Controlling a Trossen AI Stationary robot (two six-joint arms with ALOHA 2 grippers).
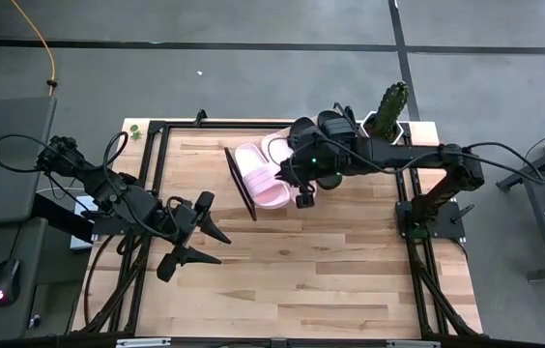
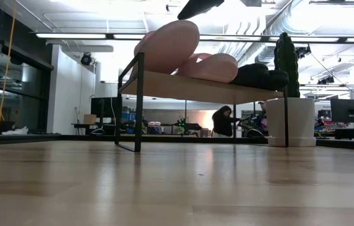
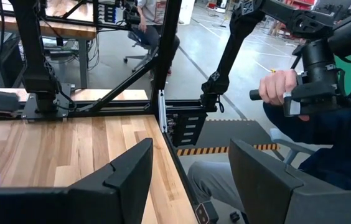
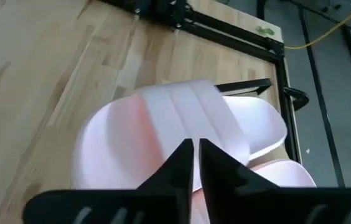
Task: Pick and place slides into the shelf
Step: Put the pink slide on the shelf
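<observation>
At eight o'clock, the left gripper [image 1: 198,235] is idling, fingers apart. At twelve o'clock, four slides are sitting on the shelf [image 1: 242,183]; the right gripper [image 4: 193,163] is hovering, fingers together and empty, above a pink slide [image 4: 163,134], likely light, grippable by its strap.

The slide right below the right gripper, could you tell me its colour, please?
Pale pink, strap included; the right wrist view shows it best.
</observation>
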